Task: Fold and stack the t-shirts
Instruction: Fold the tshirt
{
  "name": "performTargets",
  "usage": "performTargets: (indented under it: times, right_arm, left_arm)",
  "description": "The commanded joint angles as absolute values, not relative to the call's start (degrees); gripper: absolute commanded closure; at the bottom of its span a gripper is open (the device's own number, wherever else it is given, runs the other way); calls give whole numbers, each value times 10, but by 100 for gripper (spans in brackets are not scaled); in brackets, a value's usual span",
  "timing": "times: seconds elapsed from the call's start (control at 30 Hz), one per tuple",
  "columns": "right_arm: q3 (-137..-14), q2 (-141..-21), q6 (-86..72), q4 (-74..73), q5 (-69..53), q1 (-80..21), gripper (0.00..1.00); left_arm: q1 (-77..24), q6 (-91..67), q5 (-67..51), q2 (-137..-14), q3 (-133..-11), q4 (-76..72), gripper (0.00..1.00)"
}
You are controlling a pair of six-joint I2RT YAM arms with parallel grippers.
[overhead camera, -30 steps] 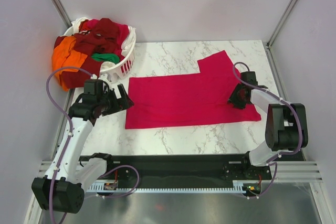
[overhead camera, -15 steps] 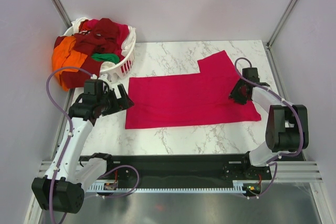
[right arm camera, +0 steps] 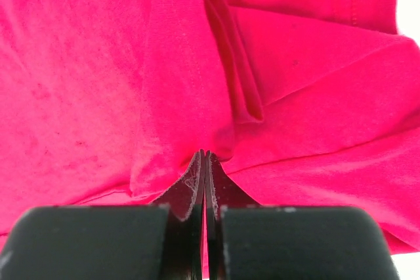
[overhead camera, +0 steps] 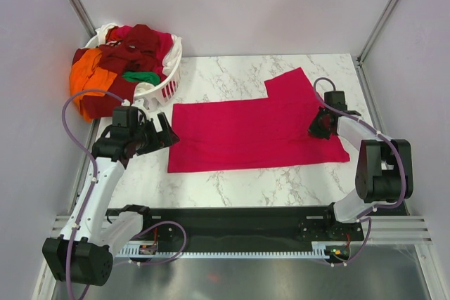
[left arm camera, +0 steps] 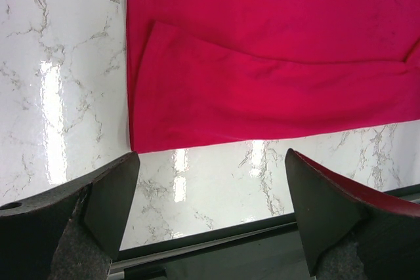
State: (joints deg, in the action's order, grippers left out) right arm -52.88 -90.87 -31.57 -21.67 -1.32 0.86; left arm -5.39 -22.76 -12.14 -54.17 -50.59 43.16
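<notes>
Pinching a soft ridge, right gripper (right arm camera: 205, 157) holds the crimson-pink t-shirt (right arm camera: 79, 63).

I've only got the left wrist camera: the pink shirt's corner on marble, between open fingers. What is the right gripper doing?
Observer: The right gripper is shut, pinching a raised fold of the crimson t-shirt near its right edge.
Operator: Is the rest of it flat?
Observer: Mostly flat on the table, with one sleeve pointing to the far side.
Operator: Any other shirts?
Observer: A heap of t-shirts fills the white basket at the far left corner, and the orange one hangs over its rim.
</notes>
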Motion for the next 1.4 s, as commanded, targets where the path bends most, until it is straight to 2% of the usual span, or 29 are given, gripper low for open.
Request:
performTargets:
  times: [0.0, 0.33, 0.4, 0.43, 0.47, 0.5, 0.57, 0.63, 0.77, 0.97, 1.37]
  right_arm:
    - [-558, -915, -312, -203, -40, -11, 100]
    - [-692, -1017, -309, -234, -46, -81, 100]
    - [-703, -1038, -306, -239, -46, -90, 96]
    - [-713, -1042, -302, -239, -49, -91, 91]
    - [-720, -1047, -299, -243, -48, -92, 64]
    - [-725, -1053, -295, -246, -46, -93, 52]
    - [-748, -1056, -282, -256, -35, -92, 33]
    - [-771, -1055, -272, -261, -23, -93, 29]
    - [-774, -1021, -272, -265, 22, -93, 27]
    - [-707, -927, -280, -279, 119, -88, 31]
    - [-656, -942, -287, -329, 216, -80, 34]
  left_arm:
    - [-55, -207, -120, -538, -504, 416, 0]
    - [-55, -207, -113, -535, -504, 417, 0]
    - [-55, -207, -111, -535, -504, 416, 0]
    - [-55, -207, -109, -534, -504, 417, 0]
    - [-55, -207, -110, -536, -504, 416, 0]
    - [-55, -207, -110, -537, -504, 416, 0]
    - [-55, -208, -110, -538, -504, 416, 0]
    - [-55, -208, -108, -538, -504, 416, 0]
    - [-55, -209, -106, -538, -503, 416, 0]
    - [-55, -209, -108, -537, -503, 416, 0]
    - [-55, -208, -112, -537, -503, 416, 0]
